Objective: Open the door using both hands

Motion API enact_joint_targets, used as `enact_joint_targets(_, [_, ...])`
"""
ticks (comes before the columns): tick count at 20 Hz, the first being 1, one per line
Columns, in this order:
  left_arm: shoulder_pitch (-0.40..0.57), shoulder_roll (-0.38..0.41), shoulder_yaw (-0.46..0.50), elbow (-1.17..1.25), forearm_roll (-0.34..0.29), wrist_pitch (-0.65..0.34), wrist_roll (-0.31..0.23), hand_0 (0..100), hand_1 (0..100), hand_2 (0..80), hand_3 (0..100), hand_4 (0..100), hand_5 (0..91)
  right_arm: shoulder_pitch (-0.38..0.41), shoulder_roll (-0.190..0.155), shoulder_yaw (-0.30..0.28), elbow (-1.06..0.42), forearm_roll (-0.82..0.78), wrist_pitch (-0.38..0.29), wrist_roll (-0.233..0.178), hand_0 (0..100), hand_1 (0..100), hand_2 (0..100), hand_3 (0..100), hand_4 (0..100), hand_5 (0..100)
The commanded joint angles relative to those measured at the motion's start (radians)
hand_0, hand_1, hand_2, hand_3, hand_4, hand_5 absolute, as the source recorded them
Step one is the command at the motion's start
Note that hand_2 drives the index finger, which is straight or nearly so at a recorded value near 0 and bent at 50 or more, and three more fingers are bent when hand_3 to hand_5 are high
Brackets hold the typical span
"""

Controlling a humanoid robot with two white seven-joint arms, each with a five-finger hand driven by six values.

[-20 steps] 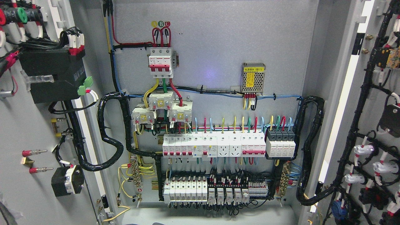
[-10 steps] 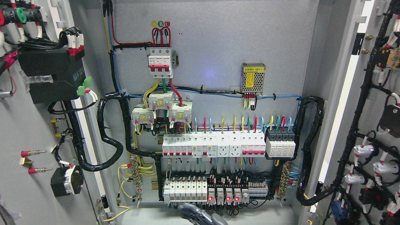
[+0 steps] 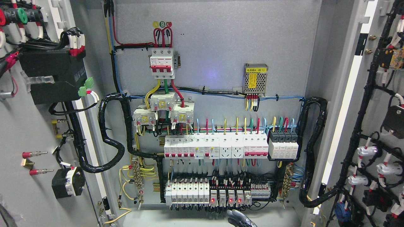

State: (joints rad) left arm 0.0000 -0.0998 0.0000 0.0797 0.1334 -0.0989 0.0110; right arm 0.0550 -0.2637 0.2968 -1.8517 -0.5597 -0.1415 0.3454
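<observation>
The grey metal left door of the electrical cabinet stands swung wide open, far to the left of and above the robot hand, its inner face turned to the camera. On it sit a black box-shaped unit with red-tipped white terminals on top and, lower down, a small black and white switch block.

Nearer the hand, still up and to its left, a thick black wrapped cable loop runs from that door into the cabinet. On the grey metal back panel, a white three-pole main breaker with red levers sits high above and left of the hand.

The dark grey robot hand shows only as a small piece at the bottom edge, just right of the middle; which arm it belongs to cannot be told, nor whether its fingers are apart or together. Directly above it lies the bottom row of white and black relays with three red lights lit, and above that the long row of white circuit breakers. Up and slightly to the right is a small perforated silver power supply with a yellow warning label.

Far to the right of the hand, the grey metal right door is likewise wide open, carrying black cable harnesses.
</observation>
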Motion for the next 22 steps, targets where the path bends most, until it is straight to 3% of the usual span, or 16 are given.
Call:
enact_joint_targets(1, [0.008,0.000,0.025,0.000,0.000,0.001,0.000,0,0,0.0,0,0,0.0,0.130,-0.094,-0.091,-0.196,0.000,-0.004,-0.002,19,0,0,0,0,0])
enact_joint_targets(5, [0.006,0.000,0.025,0.000,0.000,0.001,0.000,0,0,0.0,0,0,0.0,0.227,-0.097,-0.145,-0.238,0.001,-0.023,0.003,19,0,0,0,0,0])
enact_joint_targets(10, [0.026,0.003,0.028,-0.024,0.005,-0.007,-0.002,0,0,0.0,0,0,0.0,0.269,-0.097,-0.154,-0.238,0.009,-0.147,0.001,19,0,0,0,0,0])
enact_joint_targets(14, [0.125,0.020,0.014,-0.324,0.003,-0.015,-0.009,0,0,0.0,0,0,0.0,0.270,-0.098,-0.168,-0.238,0.011,-0.220,-0.002,19,0,0,0,0,0])
enact_joint_targets(16, [0.185,0.046,-0.052,-0.493,0.003,-0.016,-0.009,0,0,0.0,0,0,0.0,0.272,-0.097,-0.197,-0.238,0.011,-0.239,0.001,19,0,0,0,0,0])
enact_joint_targets(18, [0.236,0.087,-0.191,-0.657,0.005,-0.018,-0.009,0,0,0.0,0,0,0.0,0.273,-0.097,-0.231,-0.238,0.011,-0.250,0.001,19,0,0,0,0,0])
enact_joint_targets(20, [0.259,0.164,-0.322,-0.800,0.008,-0.031,-0.009,0,0,0.0,0,0,0.0,0.275,-0.097,-0.275,-0.236,0.015,-0.250,0.000,19,0,0,0,0,0])
enact_joint_targets(22, [0.262,0.219,-0.380,-0.909,0.009,-0.091,-0.009,0,0,0.0,0,0,0.0,0.282,-0.097,-0.307,-0.236,0.027,-0.250,-0.003,19,0,0,0,0,0])
